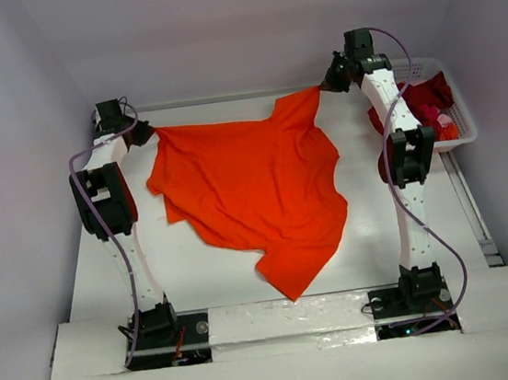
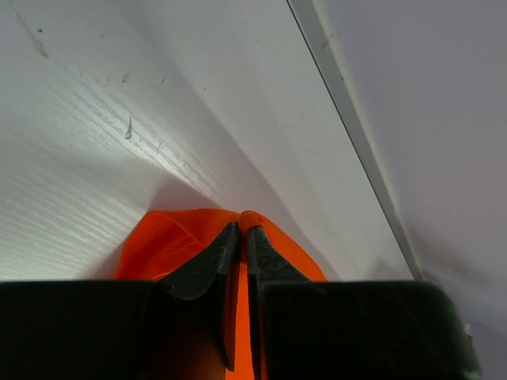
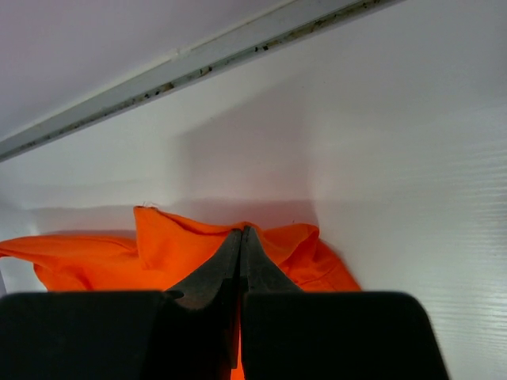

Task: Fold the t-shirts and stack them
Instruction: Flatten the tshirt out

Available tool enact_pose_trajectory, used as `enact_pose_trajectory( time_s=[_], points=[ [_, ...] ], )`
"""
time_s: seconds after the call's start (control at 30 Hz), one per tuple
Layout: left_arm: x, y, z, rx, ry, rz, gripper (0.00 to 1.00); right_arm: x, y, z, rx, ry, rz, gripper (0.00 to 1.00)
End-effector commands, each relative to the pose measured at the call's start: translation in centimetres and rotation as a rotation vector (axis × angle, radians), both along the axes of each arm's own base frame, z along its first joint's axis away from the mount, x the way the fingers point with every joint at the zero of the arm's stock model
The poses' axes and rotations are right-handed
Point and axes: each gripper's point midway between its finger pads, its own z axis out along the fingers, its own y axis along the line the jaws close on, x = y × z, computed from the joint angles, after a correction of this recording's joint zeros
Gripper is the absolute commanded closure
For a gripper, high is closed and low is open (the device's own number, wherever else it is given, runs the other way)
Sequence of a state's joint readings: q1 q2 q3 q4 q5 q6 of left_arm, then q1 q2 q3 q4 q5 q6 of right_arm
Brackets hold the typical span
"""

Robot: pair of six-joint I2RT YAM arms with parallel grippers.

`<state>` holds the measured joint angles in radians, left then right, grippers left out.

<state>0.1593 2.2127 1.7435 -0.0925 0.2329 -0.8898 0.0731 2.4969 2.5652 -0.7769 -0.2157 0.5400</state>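
Orange t-shirt [image 1: 254, 190] within both end effectors [image 1: 149, 133] [image 1: 325, 86]

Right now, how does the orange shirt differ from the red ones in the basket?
The orange t-shirt is bright and lies spread on the table; the dark red t-shirts sit crumpled in the white basket. The left gripper and right gripper pinch the orange t-shirt; no gripper holds the dark red t-shirts. Neither is folded yet.

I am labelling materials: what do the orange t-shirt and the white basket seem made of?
The orange t-shirt: soft matte cloth, perhaps cotton; it wrinkles and drapes. The white basket: apparently hard plastic, smooth finish; thin latticed walls hold their shape.
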Motion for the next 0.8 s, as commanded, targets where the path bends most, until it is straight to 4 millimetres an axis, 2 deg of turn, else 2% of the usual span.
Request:
enact_pose_trajectory(
  time_s=[0.0, 0.03, 0.1, 0.13, 0.2, 0.23, 0.27, 0.3, 0.33, 0.4, 0.47, 0.5, 0.53, 0.6, 0.63, 0.7, 0.73, 0.77],
  points=[
    [1.5, 1.3, 3.5, 0.010, -0.098, 0.023, 0.96, 1.3, -0.1, 2.8, -0.009, -0.109, 0.023, 1.00],
    [1.5, 1.4, 3.7, 0.010, -0.100, 0.030, 0.88, 1.4, -0.1, 3.0, -0.011, -0.114, 0.023, 0.99],
    [1.4, 2.7, 3.9, 0.011, -0.111, 0.050, 0.80, 1.5, -0.2, 3.1, -0.015, -0.120, 0.017, 0.86],
    [1.4, 2.7, 4.5, 0.011, -0.123, 0.050, 0.70, 1.6, -0.2, 3.5, -0.016, -0.130, 0.018, 0.66],
    [1.3, 3.9, 5.1, 0.015, -0.144, 0.068, 0.60, 1.6, -0.3, 3.9, -0.019, -0.140, 0.018, 0.44],
    [1.2, 3.6, 5.9, 0.006, -0.159, 0.060, 0.52, 1.7, -0.3, 4.1, -0.018, -0.146, 0.018, 0.29],
    [1.2, 4.4, 6.4, 0.008, -0.179, 0.071, 0.46, 1.7, -0.9, 4.4, -0.020, -0.150, 0.008, 0.21],
    [1.3, 4.4, 7.0, 0.010, -0.194, 0.072, 0.34, 1.7, -0.9, 4.6, -0.019, -0.155, 0.007, 0.14],
    [1.2, 5.1, 7.8, 0.014, -0.207, 0.082, 0.12, 1.7, -0.9, 4.7, -0.019, -0.157, 0.007, 0.01],
    [1.0, 5.6, 9.1, 0.018, -0.224, 0.088, 0.06, 1.6, -1.0, 5.0, -0.026, -0.159, 0.005, 0.00],
    [0.5, 5.6, 11.4, 0.038, -0.258, 0.092, 0.06, 1.3, -1.0, 6.2, -0.026, -0.177, 0.009, 0.00],
    [-0.3, 5.5, 11.3, 0.035, -0.223, 0.095, 0.08, 1.0, -0.7, 6.5, -0.012, -0.174, 0.023, 0.04],
    [-1.2, 5.3, 13.0, 0.037, -0.241, 0.096, 0.15, 0.5, -0.5, 8.0, -0.002, -0.196, 0.030, 0.11],
    [-2.8, 4.1, 12.5, 0.036, -0.206, 0.072, 0.27, -0.8, 1.6, 8.4, 0.008, -0.184, 0.072, 0.15],
    [-4.6, 3.4, 12.5, 0.050, -0.187, 0.071, 0.35, -1.8, 2.3, 10.3, 0.007, -0.210, 0.090, 0.20],
    [-6.3, 2.4, 12.5, 0.073, -0.179, 0.071, 0.49, -3.1, 4.3, 11.1, 0.013, -0.213, 0.126, 0.31],
    [-7.6, 1.6, 14.2, 0.097, -0.211, 0.061, 0.63, -4.1, 6.4, 10.5, 0.012, -0.190, 0.161, 0.40],
    [-8.9, 1.2, 12.4, 0.122, -0.167, 0.070, 0.72, -4.9, 7.4, 11.4, 0.011, -0.203, 0.178, 0.59]
  ],
)
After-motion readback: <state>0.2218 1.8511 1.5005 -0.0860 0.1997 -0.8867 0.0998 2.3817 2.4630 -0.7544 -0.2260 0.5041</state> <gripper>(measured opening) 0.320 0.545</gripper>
